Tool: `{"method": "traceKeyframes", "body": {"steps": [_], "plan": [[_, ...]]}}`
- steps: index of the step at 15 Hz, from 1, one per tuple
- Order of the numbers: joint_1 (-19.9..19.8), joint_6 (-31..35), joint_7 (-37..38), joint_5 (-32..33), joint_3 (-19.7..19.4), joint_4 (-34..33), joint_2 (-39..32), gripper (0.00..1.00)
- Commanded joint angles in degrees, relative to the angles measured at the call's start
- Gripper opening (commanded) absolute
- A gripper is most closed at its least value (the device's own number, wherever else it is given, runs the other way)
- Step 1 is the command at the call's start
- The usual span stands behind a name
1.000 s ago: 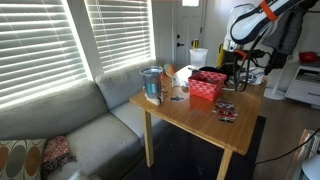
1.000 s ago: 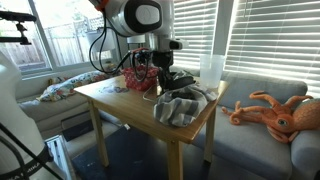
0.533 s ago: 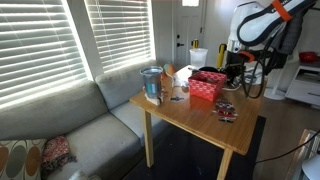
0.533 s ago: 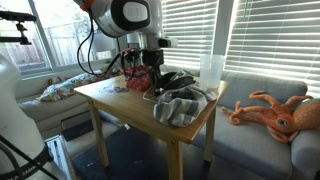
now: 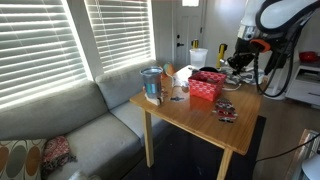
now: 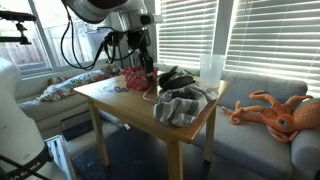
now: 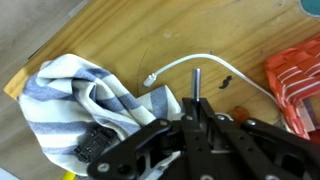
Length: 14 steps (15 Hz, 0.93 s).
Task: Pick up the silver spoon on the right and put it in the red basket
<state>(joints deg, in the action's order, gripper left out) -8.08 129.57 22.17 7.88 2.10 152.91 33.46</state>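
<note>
Above the worktop (image 7: pixel 110 30) corner bearing the cloth (image 7: pixel 70 95), the silver spoon (image 7: pixel 196 82) is pinched between closed fingers (image 7: pixel 207 120), held clear for carriage to the red basket (image 7: pixel 295 80).

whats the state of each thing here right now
pincer: shut on the silver spoon
silver spoon: held, above the table
red basket: upright on the table, spoon not in it
striped cloth: crumpled
blue jar: upright

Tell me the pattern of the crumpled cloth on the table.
Grey-and-white stripes on the cloth; clearest in the wrist view.
</note>
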Motion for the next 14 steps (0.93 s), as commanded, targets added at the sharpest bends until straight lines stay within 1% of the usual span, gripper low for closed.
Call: {"method": "traceKeyframes", "body": {"steps": [1,5,10,14], "plan": [[0.35,-4.82,-0.44,0.06,2.37,-0.03,6.47,0.03],[3.29,-11.18,-2.13,-1.63,4.2,-3.1,6.85,0.03],[7.64,-16.88,-3.44,-4.88,5.02,-9.26,2.22,0.03],[9.17,-20.84,-3.05,-7.22,5.41,-14.09,-2.36,0.03]]}}
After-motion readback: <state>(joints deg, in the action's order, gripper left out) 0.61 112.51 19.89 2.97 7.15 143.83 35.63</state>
